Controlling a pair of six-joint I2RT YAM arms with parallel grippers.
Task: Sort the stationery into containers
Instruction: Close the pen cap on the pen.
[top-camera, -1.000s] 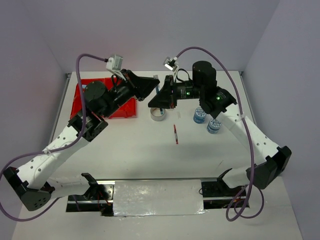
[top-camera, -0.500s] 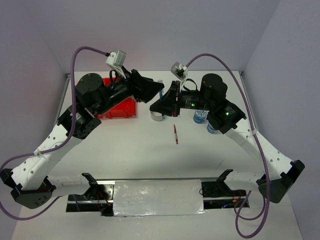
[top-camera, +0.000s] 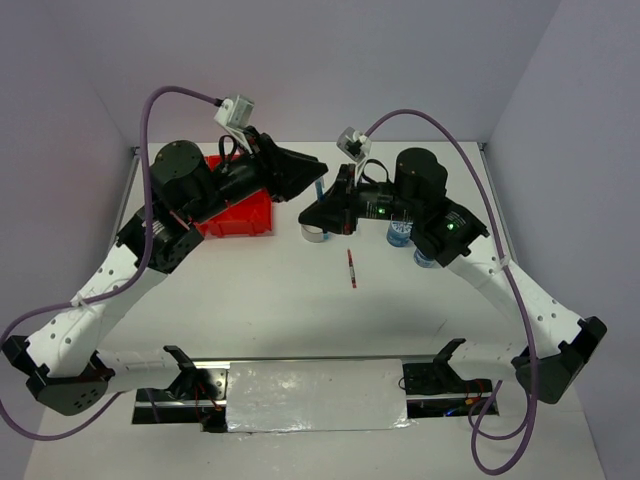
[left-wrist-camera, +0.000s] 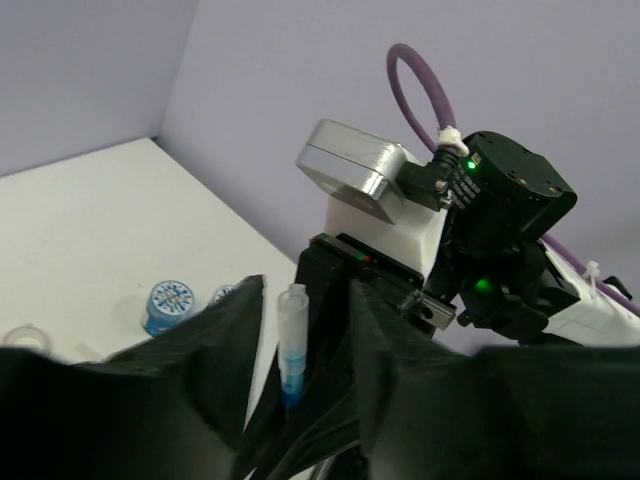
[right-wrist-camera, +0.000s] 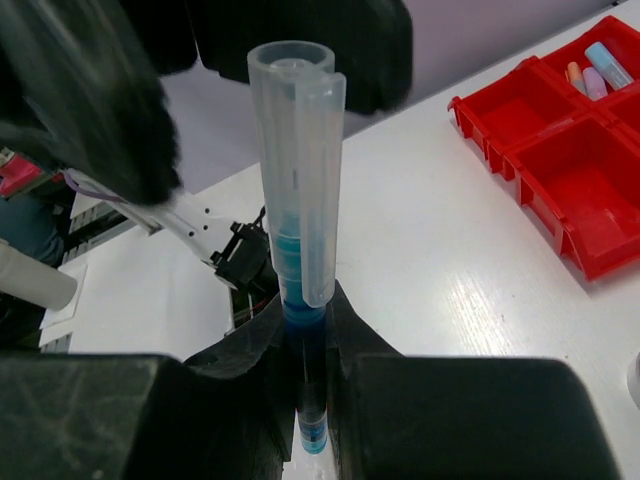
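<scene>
Blue pen (right-wrist-camera: 297, 230): thin, with a clear ribbed plastic cap and blue ink showing inside. It stands upright in mid-air above the table (top-camera: 300, 310), cap at 12 o'clock in the right wrist view. Right claw (right-wrist-camera: 303, 320) is clamped on its lower barrel, black fingers pinched tight on both sides. Left claw (left-wrist-camera: 300, 300) is spread, its matte black fingers (left-wrist-camera: 225, 350) on either side of the cap with gaps visible and no contact. In the top view the two claws meet nose to nose at 12 o'clock of the table centre, left claw (top-camera: 318, 172) just above right claw (top-camera: 314, 205), with the pen (top-camera: 317, 190) between them.

Red bin (top-camera: 245, 215) is glossy hard plastic with rectangular compartments. It sits at 10 o'clock of the table centre, mostly covered by the left arm. In the right wrist view its far compartment holds short sticks (right-wrist-camera: 593, 78) in orange-white, lilac and light blue. The nearer compartments (right-wrist-camera: 585, 190) show bare red floor.

Tape ring (top-camera: 317, 233) lies flat just under the right claw, partly hidden by it. Thin red pen (top-camera: 351, 268) lies loose at 4 to 5 o'clock of the ring. Two round blue-white tubs (top-camera: 400, 232) stand at 3 o'clock of the ring, close together; the nearer one (top-camera: 425, 258) is partly hidden by the right arm. Purple cables loop over both arms.
</scene>
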